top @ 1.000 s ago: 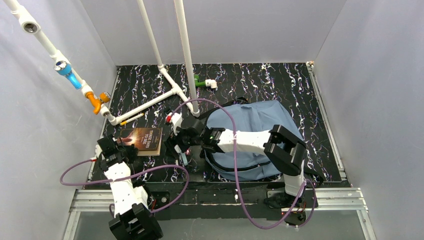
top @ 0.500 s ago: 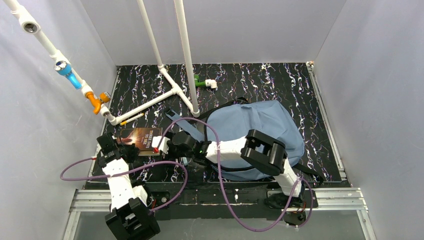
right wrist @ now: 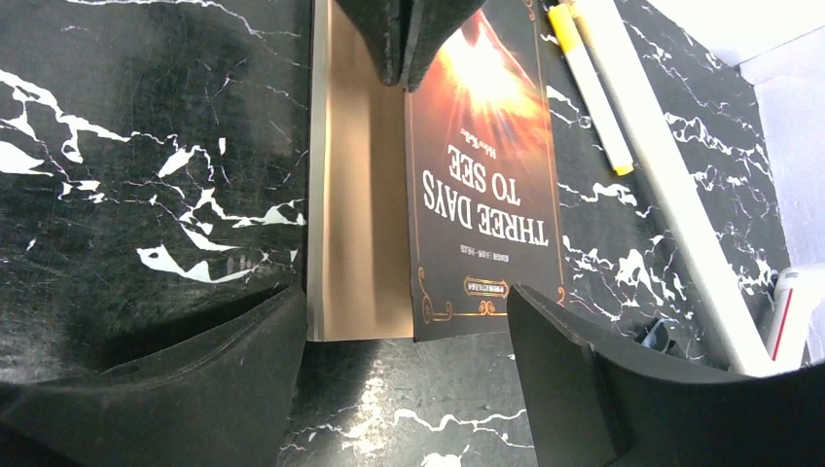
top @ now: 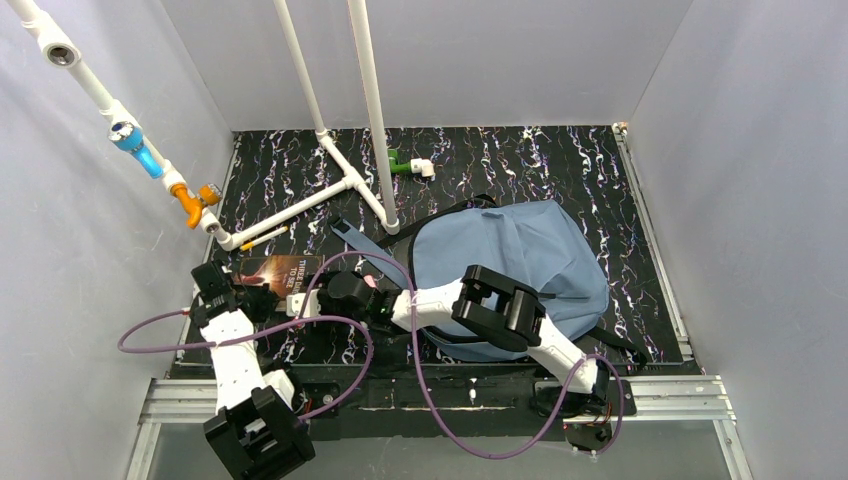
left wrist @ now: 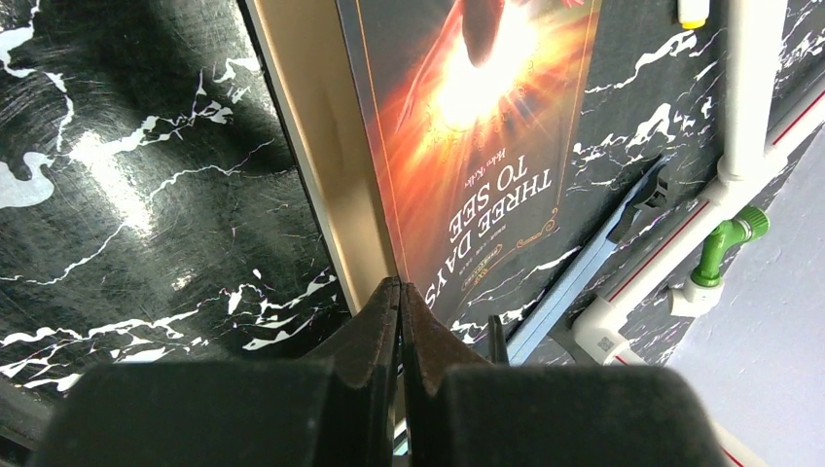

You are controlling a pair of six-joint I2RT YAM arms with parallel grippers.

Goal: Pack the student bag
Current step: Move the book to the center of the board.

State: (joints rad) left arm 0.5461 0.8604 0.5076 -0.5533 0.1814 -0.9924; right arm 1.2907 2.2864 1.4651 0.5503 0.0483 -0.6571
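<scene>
Leaving bag (top: pixel 520 250) lying flat, right of book (top: pixel 283 270). Pressing left gripper (left wrist: pixel 400 292) fully shut at book's near long edge; cannot tell whether gripping cover. Hovering right gripper (right wrist: pixel 404 311) wide open at book's right end, holding nothing. Probably needing centring across book before closing, then lifting level.

Backpack (top: pixel 520 240): its near left corner is hidden under the right arm (top: pixel 500 305). Book (left wrist: pixel 467 146): far end cut off by the wrist view's top edge, small print under the title unreadable. Marker (left wrist: pixel 692 12): only a yellow-tipped end shows in the left wrist view.
</scene>
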